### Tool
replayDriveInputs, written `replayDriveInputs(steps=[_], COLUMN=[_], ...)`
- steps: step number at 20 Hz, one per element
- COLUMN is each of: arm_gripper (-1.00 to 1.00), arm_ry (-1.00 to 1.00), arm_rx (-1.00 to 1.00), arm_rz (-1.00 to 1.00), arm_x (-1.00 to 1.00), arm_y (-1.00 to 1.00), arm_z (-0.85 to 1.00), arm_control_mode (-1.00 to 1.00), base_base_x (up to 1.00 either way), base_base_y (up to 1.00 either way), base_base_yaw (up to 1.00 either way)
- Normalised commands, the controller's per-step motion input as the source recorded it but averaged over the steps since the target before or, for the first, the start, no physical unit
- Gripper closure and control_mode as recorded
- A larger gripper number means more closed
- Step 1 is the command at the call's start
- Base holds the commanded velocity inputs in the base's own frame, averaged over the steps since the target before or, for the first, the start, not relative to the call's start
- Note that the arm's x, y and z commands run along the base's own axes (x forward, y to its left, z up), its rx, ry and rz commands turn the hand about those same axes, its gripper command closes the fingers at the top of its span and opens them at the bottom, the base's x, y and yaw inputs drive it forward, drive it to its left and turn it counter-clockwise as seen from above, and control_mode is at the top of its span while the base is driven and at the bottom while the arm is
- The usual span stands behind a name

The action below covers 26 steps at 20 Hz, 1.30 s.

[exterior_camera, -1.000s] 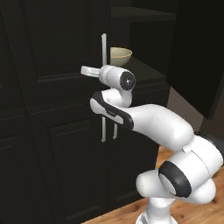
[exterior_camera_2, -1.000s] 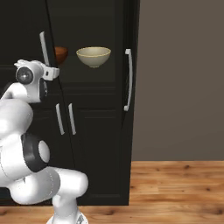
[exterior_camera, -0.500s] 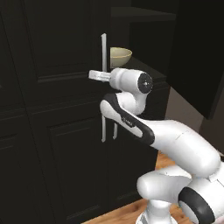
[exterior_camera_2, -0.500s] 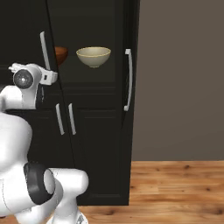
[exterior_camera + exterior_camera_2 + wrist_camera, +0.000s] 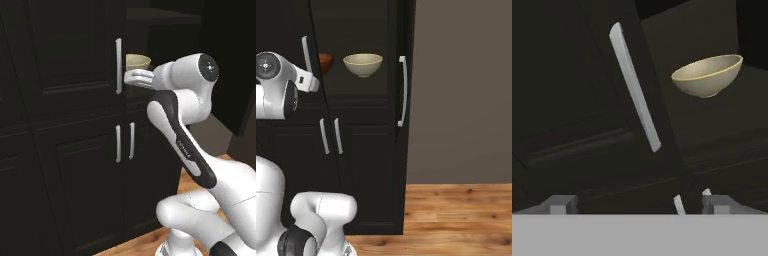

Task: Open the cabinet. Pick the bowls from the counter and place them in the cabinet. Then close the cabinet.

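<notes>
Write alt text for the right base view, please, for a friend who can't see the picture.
A pale cream bowl and a reddish-brown bowl sit on a dark shelf inside a tall black cabinet with white bar handles. The robot's white arm reaches in from the left toward the left door's handle; wood floor and a grey wall lie to the right.

Both base views flank the arm facing the cabinet (image 5: pixel 75 75); the hand view looks closely at its handle (image 5: pixel 634 87).
</notes>
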Motion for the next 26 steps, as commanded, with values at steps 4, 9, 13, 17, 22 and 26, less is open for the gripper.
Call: replayDriveInputs(steps=[4, 9, 13, 17, 22, 26], arm_gripper=[-1.0, -1.0, -1.0, -1.0, -1.0, -1.0], arm_ry=[0.01, -0.03, -0.07, -0.2, -0.11, 0.0], arm_rx=[-0.18, 0.0, -0.02, 0.06, 0.07, 0.01], arm_rz=[0.0, 0.0, 0.04, 0.0, 0.0, 0.0], arm_x=[-1.0, -0.22, -0.93, -1.0, -1.0, -0.97], arm_y=[-0.94, -0.09, -0.15, -0.41, -0.69, -0.82], arm_z=[-0.65, -0.04, -0.28, 0.05, 0.25, 0.52], arm_control_mode=[-1.0, -1.0, -1.0, -1.0, -1.0, -1.0], base_base_x=[0.0, 0.0, 0.0, 0.0, 0.0, 0.0], base_base_y=[0.0, 0.0, 0.0, 0.0, 0.0, 0.0], base_base_yaw=[0.0, 0.0, 0.0, 0.0, 0.0, 0.0])
